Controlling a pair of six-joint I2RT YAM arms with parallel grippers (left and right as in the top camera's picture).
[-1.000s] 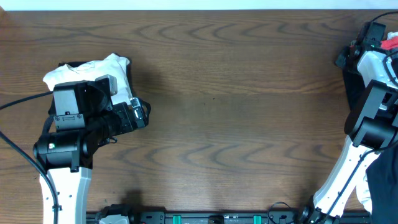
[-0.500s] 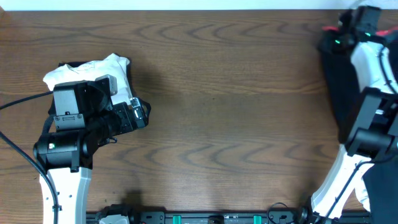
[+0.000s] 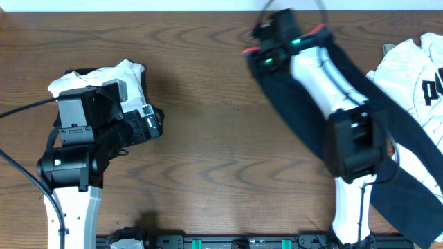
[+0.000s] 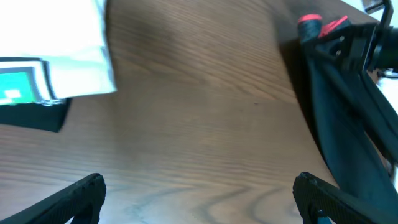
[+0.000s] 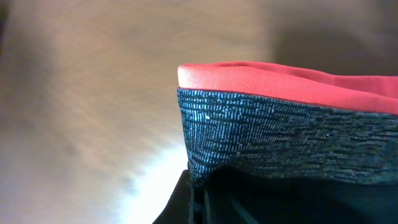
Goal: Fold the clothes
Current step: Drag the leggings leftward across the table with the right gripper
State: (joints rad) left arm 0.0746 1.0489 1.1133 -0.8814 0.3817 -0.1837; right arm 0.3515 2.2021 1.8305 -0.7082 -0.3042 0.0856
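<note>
Between the right fingers (image 3: 260, 48), the pants (image 3: 280, 104) hang pinched at the waistband (image 5: 280, 143).

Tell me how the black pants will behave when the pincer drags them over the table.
Probably floppy: the black pants drape in a long trail from the right pincer. Likely light, held by the waistband alone. They may bunch when dragged.

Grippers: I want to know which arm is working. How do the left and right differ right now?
The left gripper stands wide open, holding nothing; the right gripper is shut on the black pants at the waistband. The left gripper sits near the folded white T-shirt; the right gripper reaches toward the far edge of the table.
</note>
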